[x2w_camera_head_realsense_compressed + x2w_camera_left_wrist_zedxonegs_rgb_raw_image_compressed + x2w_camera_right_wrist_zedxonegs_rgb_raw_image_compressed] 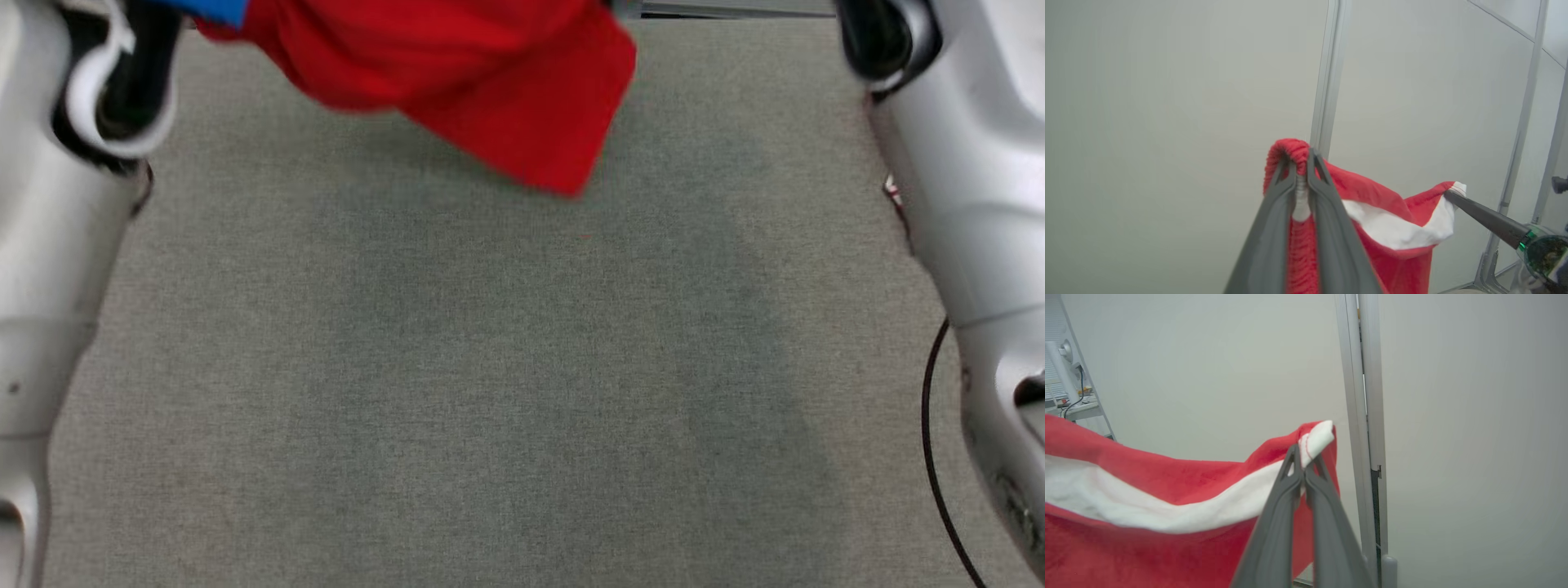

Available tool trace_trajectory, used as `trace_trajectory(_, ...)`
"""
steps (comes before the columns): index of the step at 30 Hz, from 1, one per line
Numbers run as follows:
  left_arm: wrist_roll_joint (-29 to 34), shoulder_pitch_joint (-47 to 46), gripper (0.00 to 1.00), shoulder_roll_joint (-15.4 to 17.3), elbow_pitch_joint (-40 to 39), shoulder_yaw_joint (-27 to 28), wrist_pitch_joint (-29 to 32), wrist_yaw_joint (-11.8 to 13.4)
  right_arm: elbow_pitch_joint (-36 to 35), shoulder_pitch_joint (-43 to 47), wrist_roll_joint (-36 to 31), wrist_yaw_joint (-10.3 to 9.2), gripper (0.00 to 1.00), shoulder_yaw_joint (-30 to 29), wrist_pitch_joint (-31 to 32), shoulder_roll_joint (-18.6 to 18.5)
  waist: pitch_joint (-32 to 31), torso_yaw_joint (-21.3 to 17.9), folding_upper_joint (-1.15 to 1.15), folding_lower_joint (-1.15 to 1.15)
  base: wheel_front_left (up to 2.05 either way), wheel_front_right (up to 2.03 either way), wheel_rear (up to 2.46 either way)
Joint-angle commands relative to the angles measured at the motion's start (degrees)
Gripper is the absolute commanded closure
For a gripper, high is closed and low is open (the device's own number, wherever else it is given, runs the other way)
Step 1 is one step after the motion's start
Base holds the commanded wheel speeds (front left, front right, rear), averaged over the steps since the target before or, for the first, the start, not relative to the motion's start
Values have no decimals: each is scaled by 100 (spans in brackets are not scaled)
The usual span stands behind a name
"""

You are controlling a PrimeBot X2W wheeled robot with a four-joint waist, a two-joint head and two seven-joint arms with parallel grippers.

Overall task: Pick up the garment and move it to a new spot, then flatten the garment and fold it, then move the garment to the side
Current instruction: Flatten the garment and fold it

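Above the worktop [522, 392], your left tool [1301, 165] and right tool [1303, 467] are each closed on the garment [498, 90]. You look mid-carry, so next lower it there and spread it flat.

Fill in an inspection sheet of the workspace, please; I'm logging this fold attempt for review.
Surface: grey cloth tabletop, faint darker patches.
Job's things: red garment with a white band, held up above the tabletop, between both pincers.
Clutter: nothing seen.
Grippers: left pincer shut on the ribbed red edge; right pincer shut on a white-trimmed corner.
Cables: black cable near the head view's right edge.
Surroundings: pale wall panels, metal post.
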Motion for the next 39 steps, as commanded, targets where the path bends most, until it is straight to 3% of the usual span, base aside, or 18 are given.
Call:
trace_trajectory(1,-69,-346,100,-18,147,-19,-56,-6,141,-310,37,1,100,-36,-34,35,149,92,-2,-2,0,0,0)
trace_trajectory(7,-306,-1603,100,-10,758,-440,-285,-6,833,-1470,21,1,100,-100,-312,146,375,4,-2,-2,0,0,0)
trace_trajectory(12,-604,-1319,100,45,1004,-938,-405,-6,1163,-1173,156,2,100,217,-426,180,371,-26,-2,-2,0,0,0)
trace_trajectory(14,-815,-964,100,13,989,-1021,-437,-5,1156,-861,269,2,100,367,-478,178,336,-46,-2,-2,0,0,0)
trace_trajectory(18,-781,10,100,-14,610,-642,-449,-5,971,-75,484,1,100,709,-532,41,296,-72,-2,-2,0,0,0)
trace_trajectory(27,62,2917,100,-294,-358,186,-447,-6,-144,2369,1166,2,100,1237,-556,-502,-280,-101,-2,-2,0,0,0)
trace_trajectory(32,442,4530,100,-402,-827,537,-449,-6,-797,3818,1393,1,100,1250,-557,-734,-736,-147,-2,-2,0,0,0)
trace_trajectory(39,764,6058,100,-683,-1127,636,-449,-1,-1607,5778,1621,1,100,915,-558,-863,-1284,12,-2,-2,0,0,0)
